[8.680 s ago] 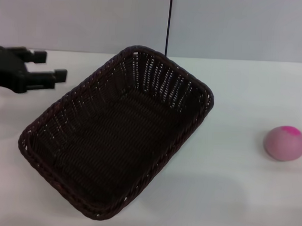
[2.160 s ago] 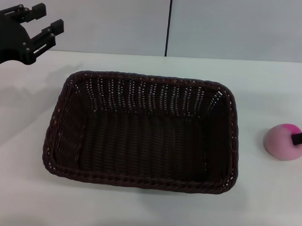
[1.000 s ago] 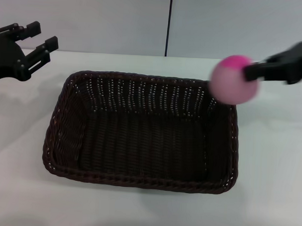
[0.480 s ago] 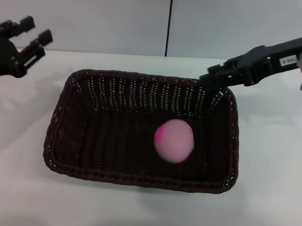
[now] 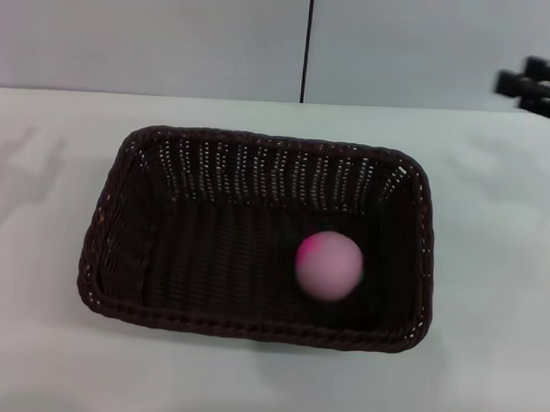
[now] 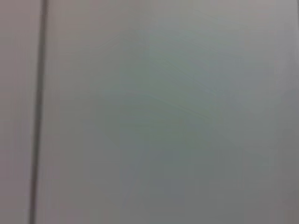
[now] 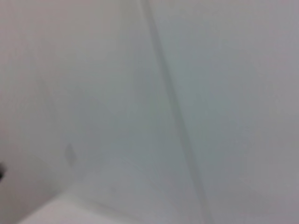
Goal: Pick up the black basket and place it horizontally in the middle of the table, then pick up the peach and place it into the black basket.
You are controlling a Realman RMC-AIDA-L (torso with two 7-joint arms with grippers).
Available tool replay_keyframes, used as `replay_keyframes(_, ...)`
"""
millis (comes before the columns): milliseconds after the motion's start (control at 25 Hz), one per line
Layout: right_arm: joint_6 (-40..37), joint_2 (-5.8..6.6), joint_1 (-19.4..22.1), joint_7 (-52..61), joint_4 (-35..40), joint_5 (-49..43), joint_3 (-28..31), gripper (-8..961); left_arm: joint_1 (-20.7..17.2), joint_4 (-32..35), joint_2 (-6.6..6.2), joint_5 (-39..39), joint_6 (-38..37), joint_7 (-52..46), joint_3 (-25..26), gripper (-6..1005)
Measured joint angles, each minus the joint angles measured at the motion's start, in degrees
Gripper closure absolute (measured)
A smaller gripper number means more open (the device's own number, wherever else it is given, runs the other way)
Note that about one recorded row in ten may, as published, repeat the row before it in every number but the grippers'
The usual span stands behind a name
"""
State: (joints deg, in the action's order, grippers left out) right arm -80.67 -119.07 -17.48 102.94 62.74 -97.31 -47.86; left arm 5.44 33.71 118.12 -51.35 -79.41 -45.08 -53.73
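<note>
The black basket point(image 5: 259, 141) lies lengthwise across the middle of the white table point(image 5: 491, 270), its long sides facing me. The peach point(image 5: 329, 266), pale pink with a magenta patch on its upper left, sits inside the basket on the floor of its right half, near the front wall. My right gripper point(image 5: 522, 76) is high at the far right edge, above the table's back, open and empty, well away from the basket. My left gripper is out of view. Both wrist views show only the plain wall.
A grey wall with a dark vertical seam point(image 5: 309, 43) stands behind the table. Bare white tabletop surrounds the basket on all sides.
The peach has dropped from my right gripper into the basket and rolled slightly right. My right gripper has pulled back to the far right. My left gripper has left the view.
</note>
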Motion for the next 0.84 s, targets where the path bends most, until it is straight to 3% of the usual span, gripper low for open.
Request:
replay_keyframes(40,2.3,-0.15,2.8,-10.3,-6.7,9.1,0.0,291,0.4,-2.0,0.0,0.0,-1.0,1.4,1.4,533)
replay_keyframes(80,2.3,-0.15,2.8,-10.3,-6.7,9.1,0.0,280,0.7,-4.0,0.01,0.1,-2.0,2.8,2.8,533)
replay_keyframes(160,2.9,-0.19,4.6,-22.0,-14.9,18.6,0.0,269,0.7,-4.0,0.01,0.1,-2.0,2.8,2.8,533)
replay_keyframes(200,2.9,-0.19,5.0,-26.9,-18.7,22.3,0.0,269,1.6,-11.5,0.11,0.1,-5.6,10.0,6.7,533)
replay_keyframes(360,0.4,-0.45,5.5,-47.2,-34.5,36.0,0.0,269,1.9,-16.5,0.16,0.1,-8.2,15.9,7.9,534)
replay_keyframes(440,-5.0,-0.4,4.5,-59.2,-46.7,46.7,0.1,269,1.7,-20.8,0.15,0.2,-9.6,17.6,9.2,534)
replay_keyframes(480,-5.0,-0.4,4.5,-59.2,-46.7,46.7,0.1,269,1.7,-20.8,0.15,0.2,-9.6,17.6,9.2,534)
replay_keyframes(640,-16.1,-0.54,1.6,-79.4,-63.6,61.6,0.1,269,1.4,-23.9,0.03,0.2,-9.7,17.3,10.0,534)
replay_keyframes(840,-18.4,-0.52,0.1,-81.6,-69.2,64.6,0.1,269,1.4,-26.3,0.12,0.2,-9.5,17.2,10.4,534)
